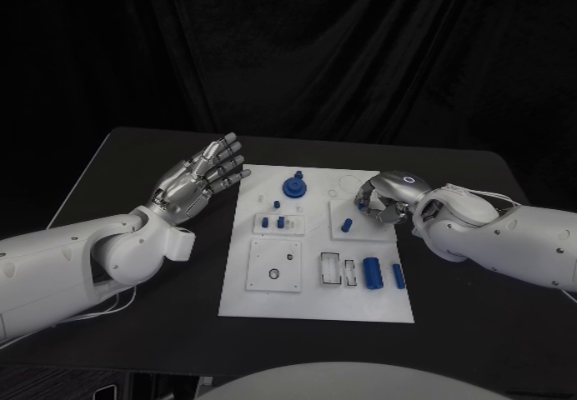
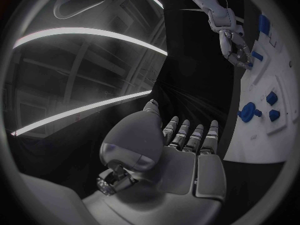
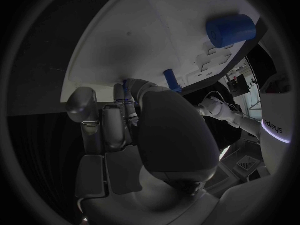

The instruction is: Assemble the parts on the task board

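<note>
The white task board lies in the middle of the black table. On it are a blue knob, small blue pegs, a slanted blue peg and two blue cylinders near the right edge. My right hand hangs over the board's far right corner with its fingers curled in, and a small blue part shows pinched at its fingertips. The slanted peg stands just short of them. My left hand is open, fingers spread, off the board's far left corner and holding nothing.
A square sub-plate with a small ring sits at the board's near left, with clear blocks beside it. Bare black table surrounds the board. The left wrist view shows the right hand and the knob.
</note>
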### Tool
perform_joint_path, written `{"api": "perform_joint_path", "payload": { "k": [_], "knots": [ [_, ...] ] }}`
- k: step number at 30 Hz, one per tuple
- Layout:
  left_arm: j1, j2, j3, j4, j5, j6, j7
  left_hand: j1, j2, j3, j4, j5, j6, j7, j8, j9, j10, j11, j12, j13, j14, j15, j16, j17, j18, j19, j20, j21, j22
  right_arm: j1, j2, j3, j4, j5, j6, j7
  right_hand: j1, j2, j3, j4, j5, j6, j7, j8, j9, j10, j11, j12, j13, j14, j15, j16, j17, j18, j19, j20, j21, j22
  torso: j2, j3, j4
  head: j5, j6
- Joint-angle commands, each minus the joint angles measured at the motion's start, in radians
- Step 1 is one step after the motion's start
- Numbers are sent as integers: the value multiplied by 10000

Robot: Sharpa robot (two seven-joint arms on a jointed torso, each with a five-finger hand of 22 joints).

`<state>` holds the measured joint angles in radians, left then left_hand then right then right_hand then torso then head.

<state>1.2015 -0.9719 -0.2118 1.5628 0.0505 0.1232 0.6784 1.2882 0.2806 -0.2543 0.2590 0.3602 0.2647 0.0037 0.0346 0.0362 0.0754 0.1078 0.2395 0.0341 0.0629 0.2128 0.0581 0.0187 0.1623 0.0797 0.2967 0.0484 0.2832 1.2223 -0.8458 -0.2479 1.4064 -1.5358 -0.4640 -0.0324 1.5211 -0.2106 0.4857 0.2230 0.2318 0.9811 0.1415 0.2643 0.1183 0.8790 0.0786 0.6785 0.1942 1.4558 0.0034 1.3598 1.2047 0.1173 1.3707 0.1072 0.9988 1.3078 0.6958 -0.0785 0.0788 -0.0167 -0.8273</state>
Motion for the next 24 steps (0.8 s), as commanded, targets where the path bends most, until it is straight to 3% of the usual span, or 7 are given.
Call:
{"api": "perform_joint_path", "payload": {
  "k": [1, 12, 19, 24],
  "knots": [
    [-20, 31, 10, -5, 63, 211, 856, 91, 10, 12, -64, 84, 99, 35, 23, 14, -15, 90, 29, 13, -3, 92, 62, 11, -173, 89, -26, 43, 25, -43, 26, 2, -40, -88, 99, -105, 17, -94, -1, -109, 46, 88, -27, 5, 66, -137, -1, 37, 32, -77, -36, -48, -51, -43, -50, -52, -134, 1124, -3, 3, 8, -10, -17],
    [-34, 67, 10, -67, 63, 282, 758, 199, 45, 114, -157, 410, 226, 157, 45, 34, -17, 124, 60, 17, 41, 133, 111, 23, -249, 193, -25, 87, 111, -93, 126, 3, -133, -88, 145, -56, 20, 9, -50, -441, 61, 522, -118, 527, 552, -505, 3, 186, 177, -155, -32, -111, -132, -19, -154, -39, -279, 1102, -2, 7, -13, 34, -95],
    [-41, 91, 10, -114, 63, 301, 717, 253, 67, 184, -203, 566, 284, 209, 54, 42, -11, 133, 84, 20, 59, 150, 131, 27, -285, 234, -26, 103, 133, -98, 124, 3, -105, -88, -267, 201, 122, 165, -13, -657, 145, 656, -182, 985, 926, -212, -117, 372, 253, -66, -131, -11, 18, -63, -32, -118, 22, 1179, -2, 12, -11, 36, -158],
    [-50, 108, 10, -153, 63, 314, 678, 291, 82, 248, -232, 685, 304, 242, 56, 44, -9, 137, 96, 22, 67, 160, 141, 29, -311, 257, -26, 110, 134, -98, 57, 4, -11, -88, -661, 336, 110, 188, -3, -677, 127, 620, -187, 1073, 1016, -130, -138, 376, 248, -45, -147, 4, 40, -78, 6, -140, 110, 1199, 3, 19, -17, 51, -173]
  ]
}}
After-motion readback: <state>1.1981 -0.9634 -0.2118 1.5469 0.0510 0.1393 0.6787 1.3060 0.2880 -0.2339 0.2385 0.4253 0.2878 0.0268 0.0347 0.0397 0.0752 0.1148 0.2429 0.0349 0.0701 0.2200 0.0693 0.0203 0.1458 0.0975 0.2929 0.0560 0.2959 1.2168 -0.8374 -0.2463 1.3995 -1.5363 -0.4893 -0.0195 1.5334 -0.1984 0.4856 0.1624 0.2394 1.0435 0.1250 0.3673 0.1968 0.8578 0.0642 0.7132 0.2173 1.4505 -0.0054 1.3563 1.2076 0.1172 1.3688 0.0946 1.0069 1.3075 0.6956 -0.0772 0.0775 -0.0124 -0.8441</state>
